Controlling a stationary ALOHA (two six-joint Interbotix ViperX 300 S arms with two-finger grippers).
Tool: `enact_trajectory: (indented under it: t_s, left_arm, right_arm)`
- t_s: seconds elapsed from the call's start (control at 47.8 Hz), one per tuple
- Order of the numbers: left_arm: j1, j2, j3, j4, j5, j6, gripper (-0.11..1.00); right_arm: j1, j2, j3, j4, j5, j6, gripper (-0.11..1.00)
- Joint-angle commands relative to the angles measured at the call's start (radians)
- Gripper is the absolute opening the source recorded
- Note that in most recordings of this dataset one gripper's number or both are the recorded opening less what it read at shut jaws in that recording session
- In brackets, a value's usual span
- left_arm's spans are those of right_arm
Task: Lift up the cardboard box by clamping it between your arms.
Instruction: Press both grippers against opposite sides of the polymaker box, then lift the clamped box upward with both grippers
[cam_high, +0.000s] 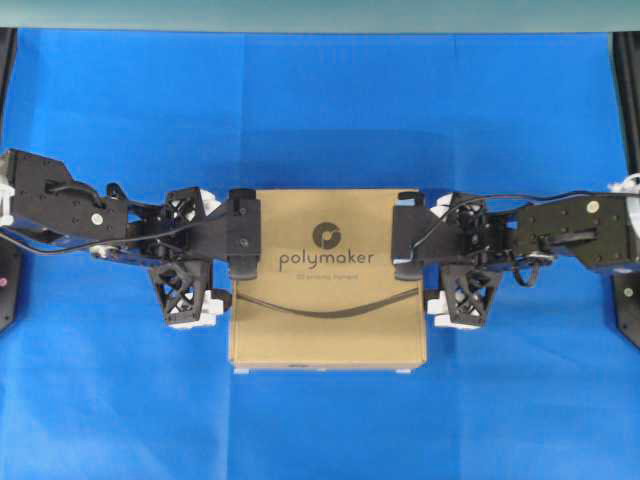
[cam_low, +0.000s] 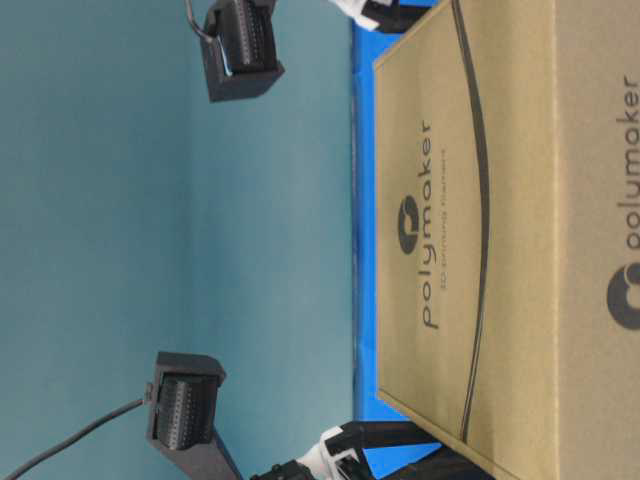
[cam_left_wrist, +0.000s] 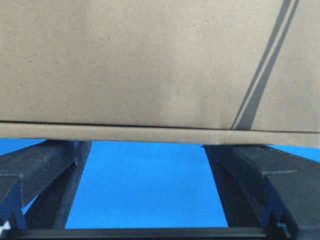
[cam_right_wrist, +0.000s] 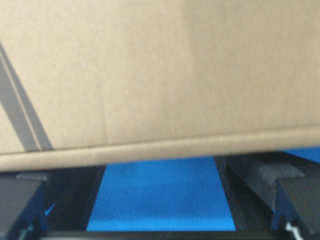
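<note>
Blue table (cam_high: 320, 110), largest. Tan cardboard box (cam_high: 330, 300) at frame centre, flat. Left gripper (cam_high: 232, 262) at box's left edge, right gripper (cam_high: 425, 265) at right edge; both spread wide, gripping nothing. Box lies between arms, equally near; squeeze inward looks next.
</note>
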Motion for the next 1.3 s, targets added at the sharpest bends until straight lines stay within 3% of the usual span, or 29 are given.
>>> enact_trajectory:
  t_s: [0.0,0.607,1.004,1.276]
  left_arm:
    - [0.002,-0.003,-0.014,0.002,-0.005,-0.002,0.86]
    - [0.009,-0.026,-0.031,0.002,0.009,-0.006,0.86]
    - [0.009,-0.218,-0.199,0.002,0.324,-0.005,0.86]
    - [0.009,-0.267,-0.344,0.002,0.523,0.002,0.86]
  right_arm:
    - [-0.002,0.003,-0.046,0.003,-0.02,0.008,0.98]
    - [-0.005,-0.02,-0.077,0.003,0.017,0.017,0.98]
    - [-0.005,-0.229,-0.241,0.003,0.383,0.017,0.98]
    - [-0.003,-0.284,-0.359,0.005,0.549,0.017,0.98]
